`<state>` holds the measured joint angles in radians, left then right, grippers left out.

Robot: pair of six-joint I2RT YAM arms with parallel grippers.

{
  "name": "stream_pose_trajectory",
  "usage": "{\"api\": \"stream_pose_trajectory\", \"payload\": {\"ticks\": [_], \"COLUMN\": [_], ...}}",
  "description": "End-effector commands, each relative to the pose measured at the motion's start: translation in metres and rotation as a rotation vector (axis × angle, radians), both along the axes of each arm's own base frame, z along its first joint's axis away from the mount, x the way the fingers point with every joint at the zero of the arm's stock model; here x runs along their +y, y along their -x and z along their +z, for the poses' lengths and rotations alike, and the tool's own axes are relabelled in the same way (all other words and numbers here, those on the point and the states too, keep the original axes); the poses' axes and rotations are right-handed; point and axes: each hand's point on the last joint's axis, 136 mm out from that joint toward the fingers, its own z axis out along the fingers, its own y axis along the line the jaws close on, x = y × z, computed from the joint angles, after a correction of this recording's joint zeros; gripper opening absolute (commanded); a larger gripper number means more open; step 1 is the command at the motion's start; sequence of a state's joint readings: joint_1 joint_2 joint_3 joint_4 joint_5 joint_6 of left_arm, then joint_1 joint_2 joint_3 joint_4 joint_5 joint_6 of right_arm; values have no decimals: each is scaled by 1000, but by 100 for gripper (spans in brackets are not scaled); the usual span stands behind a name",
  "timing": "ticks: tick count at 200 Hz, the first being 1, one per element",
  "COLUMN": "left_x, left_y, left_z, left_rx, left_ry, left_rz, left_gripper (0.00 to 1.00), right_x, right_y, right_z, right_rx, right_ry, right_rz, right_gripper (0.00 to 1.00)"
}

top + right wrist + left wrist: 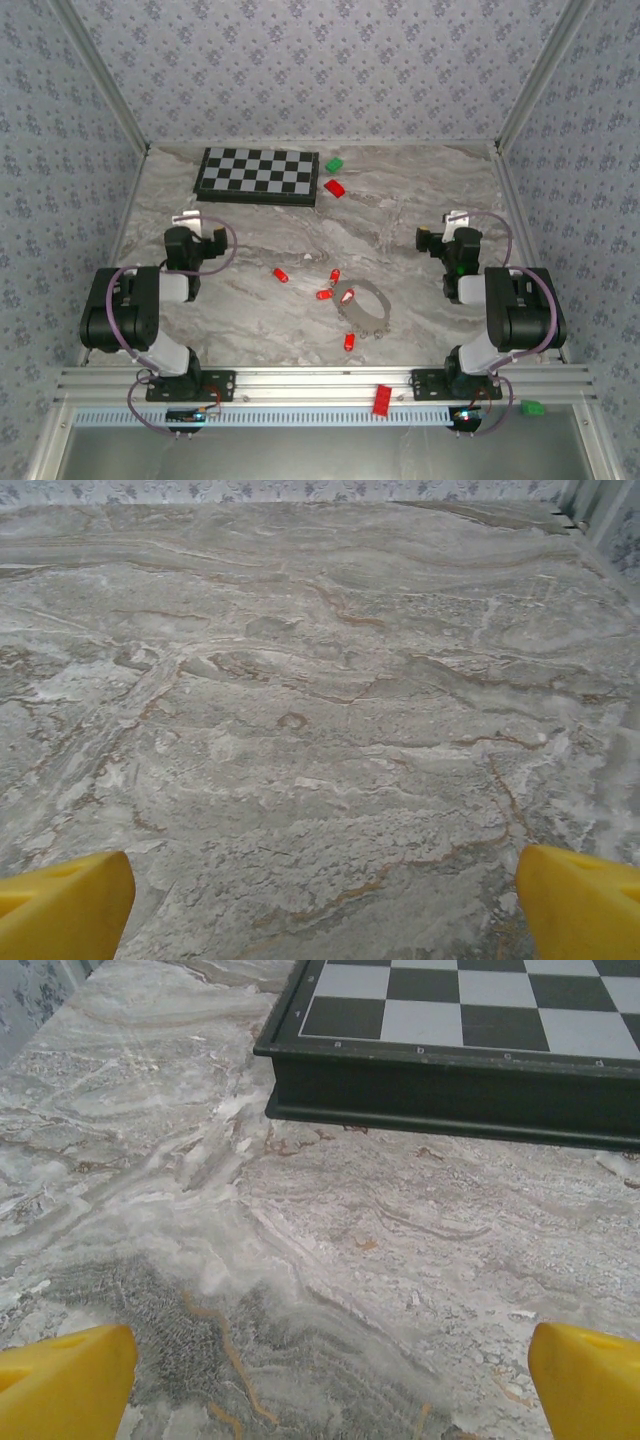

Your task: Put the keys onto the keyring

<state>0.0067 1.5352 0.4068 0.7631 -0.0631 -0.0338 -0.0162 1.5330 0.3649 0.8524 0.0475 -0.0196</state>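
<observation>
From above, the keyring point(383, 308) lies flat on the counter point(420, 190) toward 5 o'clock of centre, with one of the keys point(347, 296) at its 11 o'clock edge and others loose nearby; the left pincer point(198, 224) at 9 o'clock and the right pincer point(457, 220) at 3 o'clock are well apart from them. The left wrist view has its pincer point(328, 1380) released over bare counter, a chessboard point(450, 1070) at 12 o'clock, and the right wrist view has its pincer point(322, 905) released likewise. The keys look light and skittish, best pinched by the red heads; the broad, flat keyring seems stiff, best taken at its rim
</observation>
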Motion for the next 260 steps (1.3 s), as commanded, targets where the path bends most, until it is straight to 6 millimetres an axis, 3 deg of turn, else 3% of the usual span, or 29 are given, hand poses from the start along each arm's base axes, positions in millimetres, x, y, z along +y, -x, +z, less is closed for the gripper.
{"api": "stream_pose_trajectory", "payload": {"ticks": [1, 31, 43, 59, 81, 99, 117, 142, 171, 188, 222, 260], "left_x": [5, 38, 49, 59, 68, 49, 25, -13, -45, -63, -87, -122], "left_y": [-9, -3, 5, 18, 48, 50, 54, 63, 84, 95, 116, 133], "left_z": [35, 90, 116, 146, 163, 171, 168, 156, 130, 117, 97, 74], "left_rx": [-11, 8, -36, -70, -73, -78, -67, -34, 40, 54, 143, 221], "left_ry": [-10, -64, -2, 122, 312, 433, 547, 618, 551, 522, 441, 396], "left_rz": [19, 240, 348, 459, 618, 511, 402, 248, 184, 132, 80, -14], "left_gripper": [100, 100, 100, 100, 100, 100, 100, 100, 99, 100, 100, 99], "right_x": [-10, -9, -6, 4, 12, 25, 43, 85, 139, 160, 176, 170], "right_y": [1, 12, 21, 29, 40, 46, 47, 48, 59, 67, 82, 85], "right_z": [29, 86, 110, 128, 152, 163, 177, 185, 174, 161, 137, 119], "right_rx": [-71, -96, -164, -203, -265, -263, -244, -177, -85, -45, 46, 48], "right_ry": [88, 121, 8, -162, -400, -517, -571, -581, -517, -481, -427, -390], "right_rz": [-104, -217, -221, -167, -131, -68, 17, 172, 316, 351, 398, 339], "right_gripper": [99, 99, 99, 99, 99, 99, 99, 99, 99, 99, 99, 99]}}
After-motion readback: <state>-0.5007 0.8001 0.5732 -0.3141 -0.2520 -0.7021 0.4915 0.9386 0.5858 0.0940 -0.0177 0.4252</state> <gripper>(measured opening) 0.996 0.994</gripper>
